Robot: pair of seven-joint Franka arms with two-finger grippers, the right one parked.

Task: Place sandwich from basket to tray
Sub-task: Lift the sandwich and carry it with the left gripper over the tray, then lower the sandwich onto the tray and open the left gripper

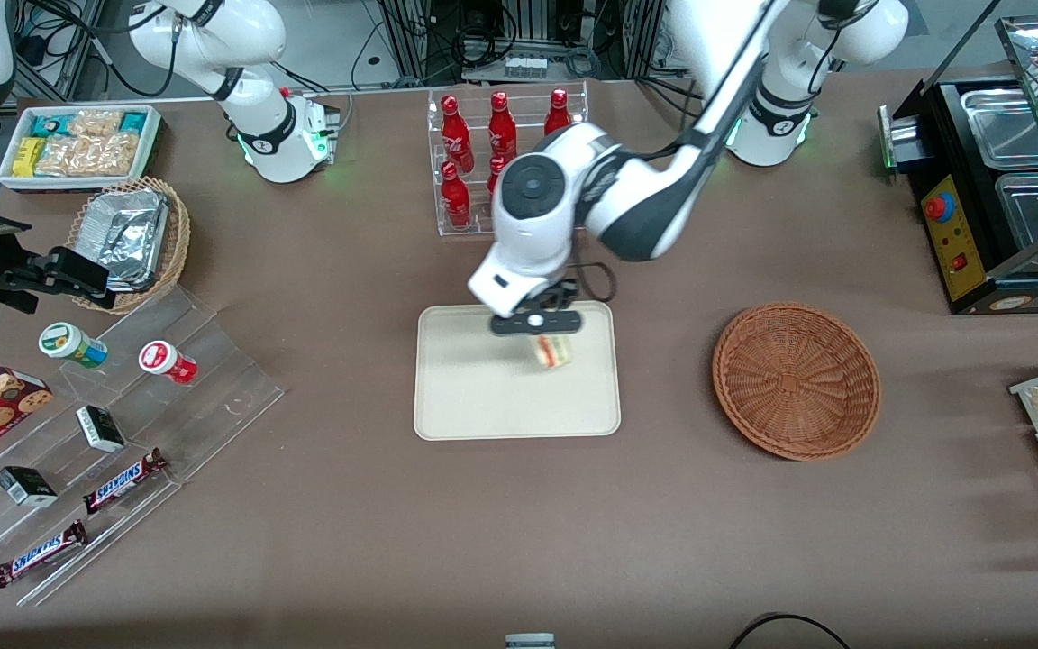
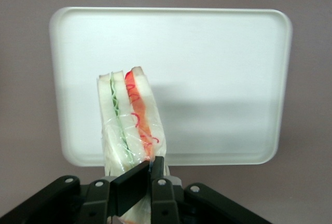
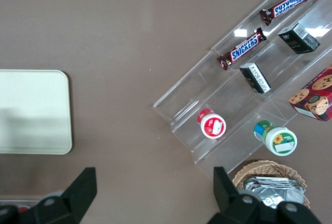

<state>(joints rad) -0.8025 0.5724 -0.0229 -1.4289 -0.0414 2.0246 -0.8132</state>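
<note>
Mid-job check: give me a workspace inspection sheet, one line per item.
Surface: brown table.
Sandwich: held above the tray, not lying on it.
Tray: nothing lying on it.
Basket: empty, toward the working arm's end.
Clutter: red bottles in rack, snack display, foil-container basket.
Gripper: fingers shut on the sandwich, over the tray.
Cables: black loop by the wrist.
Surroundings: food warmer at the table edge.

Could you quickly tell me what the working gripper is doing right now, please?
Left gripper: shut on the sandwich, held above the tray; the basket sits empty.
</note>
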